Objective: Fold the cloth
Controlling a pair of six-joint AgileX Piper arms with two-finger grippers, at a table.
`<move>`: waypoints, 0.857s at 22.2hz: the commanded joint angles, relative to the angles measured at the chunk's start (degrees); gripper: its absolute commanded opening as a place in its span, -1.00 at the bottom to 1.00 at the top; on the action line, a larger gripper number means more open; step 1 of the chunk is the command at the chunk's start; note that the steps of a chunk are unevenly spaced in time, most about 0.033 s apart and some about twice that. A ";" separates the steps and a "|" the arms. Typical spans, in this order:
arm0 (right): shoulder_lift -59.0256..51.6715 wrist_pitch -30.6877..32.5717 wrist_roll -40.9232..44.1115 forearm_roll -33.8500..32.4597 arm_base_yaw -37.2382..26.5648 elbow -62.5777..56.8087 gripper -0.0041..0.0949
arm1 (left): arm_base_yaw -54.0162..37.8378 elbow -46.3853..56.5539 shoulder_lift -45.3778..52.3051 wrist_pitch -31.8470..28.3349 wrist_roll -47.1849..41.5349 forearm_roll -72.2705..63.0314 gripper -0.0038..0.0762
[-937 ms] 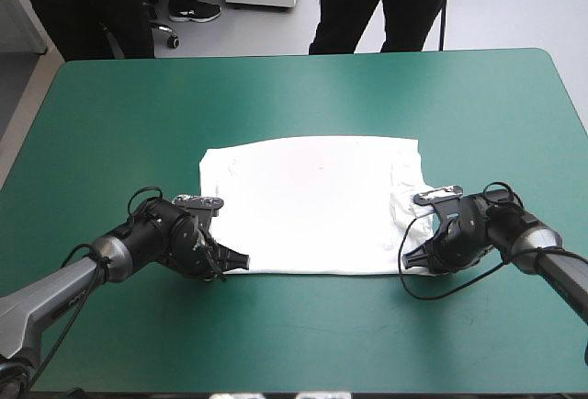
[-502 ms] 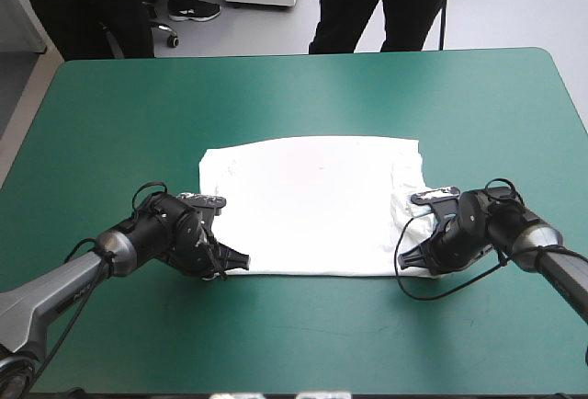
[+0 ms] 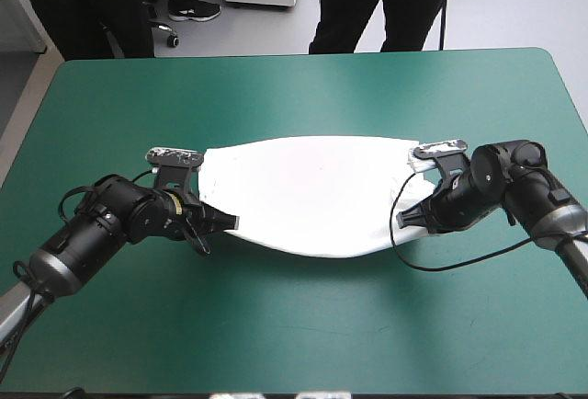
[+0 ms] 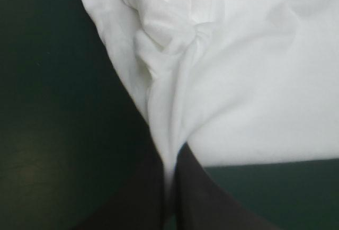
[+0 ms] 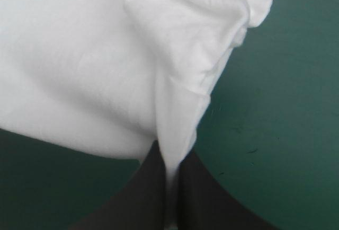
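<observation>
White short-sleeved T-shirt (image 3: 317, 188), flat just before, now lifts. My left gripper (image 3: 230, 222) and right gripper (image 3: 404, 218) clench its near corners; I judge the fold starting.

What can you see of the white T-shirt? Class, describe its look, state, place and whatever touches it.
The T-shirt is white, soft, thin-looking fabric, spread across the middle of the teal-green table cover. Its far edge seems to rest on the cover, while its near edge sags in a curve between two pinched corners. The left gripper is shut on one near corner, the right gripper on the other; the cloth bunches into folds ahead of each.
</observation>
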State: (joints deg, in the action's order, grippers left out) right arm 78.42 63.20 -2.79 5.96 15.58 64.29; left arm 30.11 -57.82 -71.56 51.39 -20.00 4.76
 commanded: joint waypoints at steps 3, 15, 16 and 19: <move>-1.86 0.16 1.04 0.31 -0.02 5.42 -0.95 | 0.12 -2.79 1.88 -0.09 -3.29 5.23 -0.95; 2.85 -19.34 8.74 -6.59 -1.74 11.71 -0.95 | -4.08 -3.05 -2.37 -24.53 -26.24 28.81 -0.95; 3.96 -20.89 8.74 -6.47 -2.14 12.10 -0.95 | -5.26 -3.05 -3.53 -26.63 -26.70 28.81 -0.95; 6.95 -24.85 8.74 -5.61 -3.45 13.54 -0.95 | -7.58 -3.14 -6.62 -32.21 -27.15 28.81 -0.95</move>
State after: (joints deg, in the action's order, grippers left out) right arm 85.33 44.26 5.81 0.33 13.37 74.83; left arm 23.94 -59.05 -77.91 25.73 -46.00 31.77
